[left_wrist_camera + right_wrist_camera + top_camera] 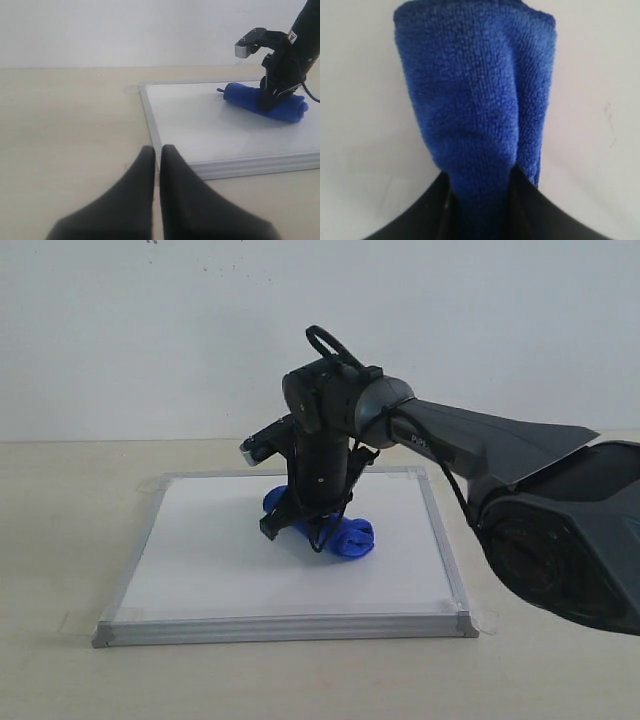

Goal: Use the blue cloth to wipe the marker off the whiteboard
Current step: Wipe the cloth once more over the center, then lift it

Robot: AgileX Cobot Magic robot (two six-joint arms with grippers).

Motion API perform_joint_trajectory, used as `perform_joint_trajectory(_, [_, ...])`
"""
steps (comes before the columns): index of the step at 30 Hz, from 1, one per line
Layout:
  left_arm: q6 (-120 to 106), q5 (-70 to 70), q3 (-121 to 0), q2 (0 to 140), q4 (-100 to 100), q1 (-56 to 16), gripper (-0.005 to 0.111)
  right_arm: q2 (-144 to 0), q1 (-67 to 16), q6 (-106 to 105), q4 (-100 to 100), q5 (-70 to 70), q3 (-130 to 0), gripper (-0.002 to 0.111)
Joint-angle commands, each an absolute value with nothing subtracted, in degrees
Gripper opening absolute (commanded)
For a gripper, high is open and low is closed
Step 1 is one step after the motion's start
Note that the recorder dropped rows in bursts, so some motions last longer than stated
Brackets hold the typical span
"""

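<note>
While clamping the blue cloth (352, 538), the right gripper (305, 525) is holding it against the whiteboard (200, 560) near the middle.
The left gripper (158, 155) is waiting beside the board over the table (65, 125), its fingers together.

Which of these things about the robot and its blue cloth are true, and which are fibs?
1. The right gripper is squeezing the blue cloth. True.
2. The blue cloth is lying on the bare table beside the board. False: it rests on the whiteboard, around the middle of the white surface.
3. The left gripper holds nothing. True: its fingers are shut together, over the table and off to the side of the board.
4. The whiteboard stands upright against the wall. False: it lies flat on the table.
</note>
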State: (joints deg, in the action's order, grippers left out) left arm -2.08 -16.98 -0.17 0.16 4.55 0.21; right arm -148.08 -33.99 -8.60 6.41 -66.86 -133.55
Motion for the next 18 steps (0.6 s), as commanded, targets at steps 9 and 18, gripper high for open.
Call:
perform_joint_trajectory(9, [-2.2, -16.5, 0.0, 0.0, 4.9, 0.0, 0.004, -143.5, -33.9, -11.2, 3.3, -70.0, -132.4, 0.0])
perform_joint_trajectory(18, [-2.2, -16.5, 0.0, 0.0, 4.9, 0.0, 0.004, -138.3, -33.7, -6.8, 2.9, -70.0, -129.5, 0.0])
